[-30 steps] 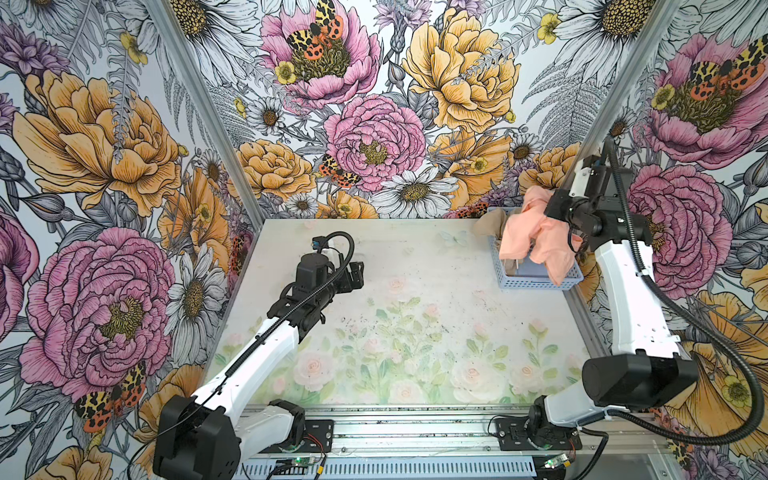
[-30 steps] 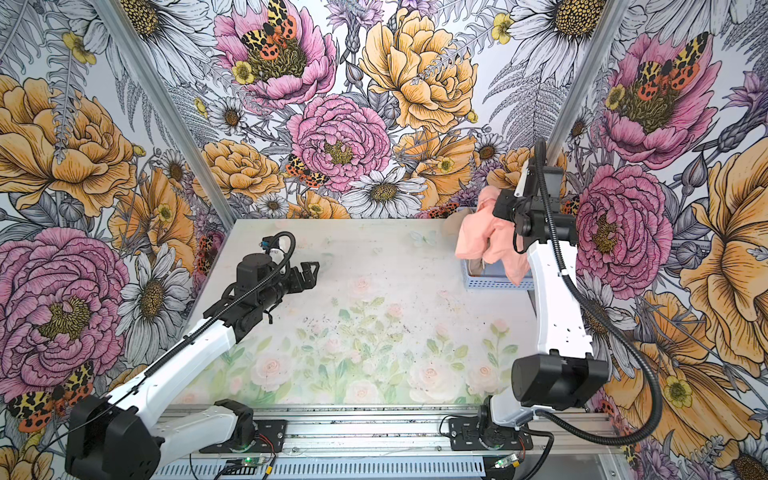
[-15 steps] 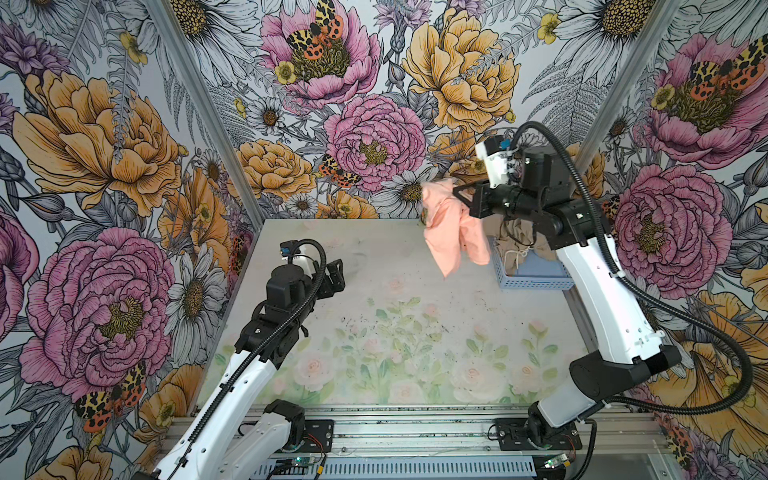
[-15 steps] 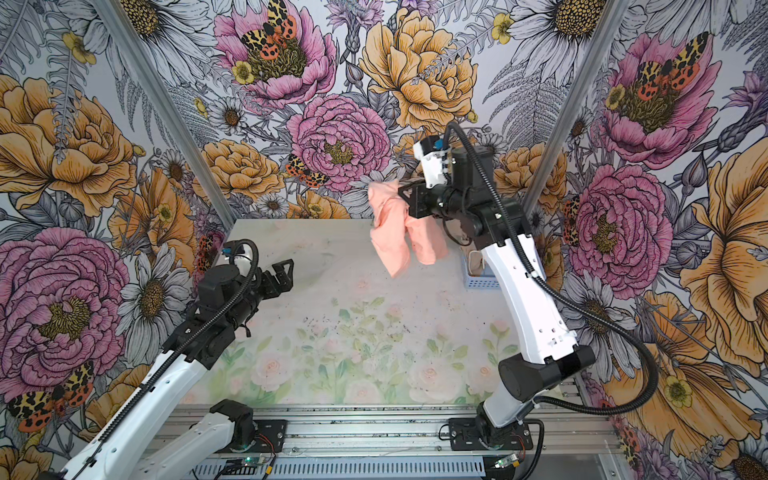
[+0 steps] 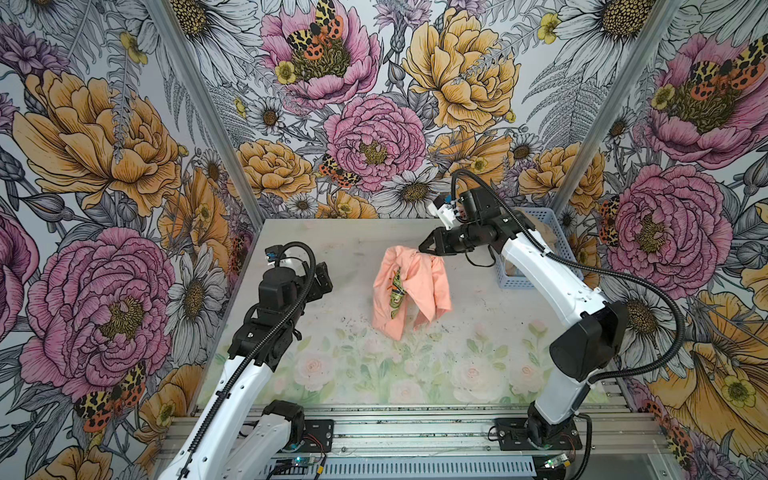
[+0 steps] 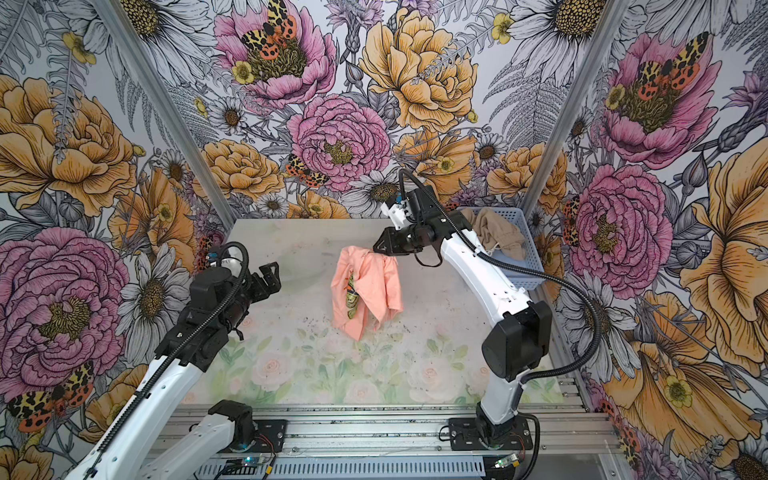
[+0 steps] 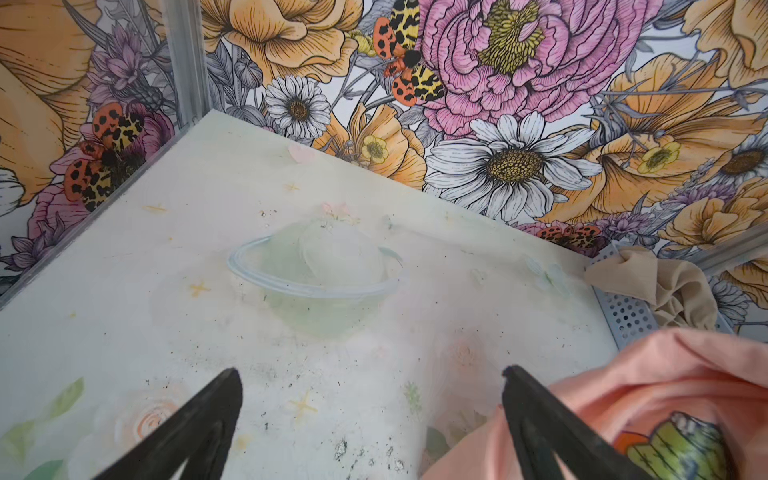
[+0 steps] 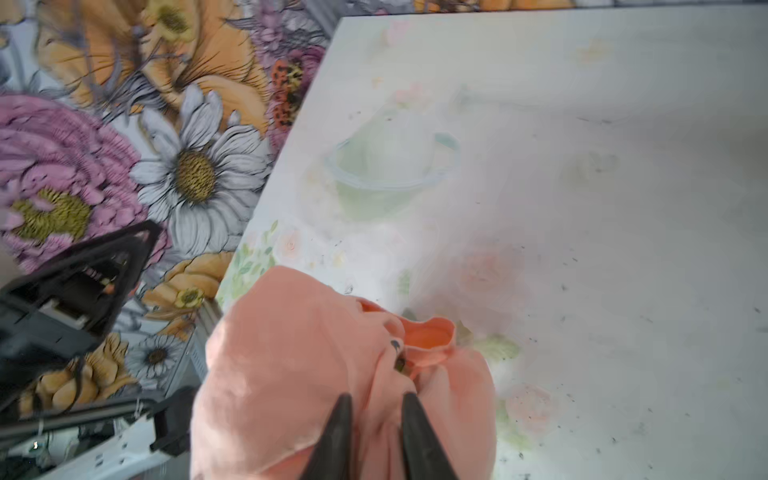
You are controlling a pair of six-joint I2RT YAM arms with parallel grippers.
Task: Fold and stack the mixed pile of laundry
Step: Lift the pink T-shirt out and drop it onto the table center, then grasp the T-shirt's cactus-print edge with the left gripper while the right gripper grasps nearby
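Note:
The salmon-peach T-shirt (image 5: 409, 291) (image 6: 370, 291) hangs in a bunched column over the table's middle, its lower end on the surface and its green-orange graphic showing. My right gripper (image 5: 423, 248) (image 6: 376, 248) is at the shirt's top. In the right wrist view its jaws (image 8: 376, 399) stand partly open with a fold of the T-shirt (image 8: 291, 374) between them. The beige-tan garment (image 6: 496, 232) (image 7: 665, 286) lies in the basket. My left gripper (image 6: 270, 276) (image 7: 370, 374) hovers wide open and empty, left of the T-shirt (image 7: 644, 395).
The light blue perforated basket (image 5: 536, 282) (image 6: 528, 266) (image 7: 623, 316) stands at the table's back right, behind my right arm. Flowered walls close the table in at the back and on both sides. A metal rail runs along the front edge.
My right arm has swung the T-shirt from above the basket to the table's middle and lowered it; its jaws have parted. The left arm has pulled back toward the front left.

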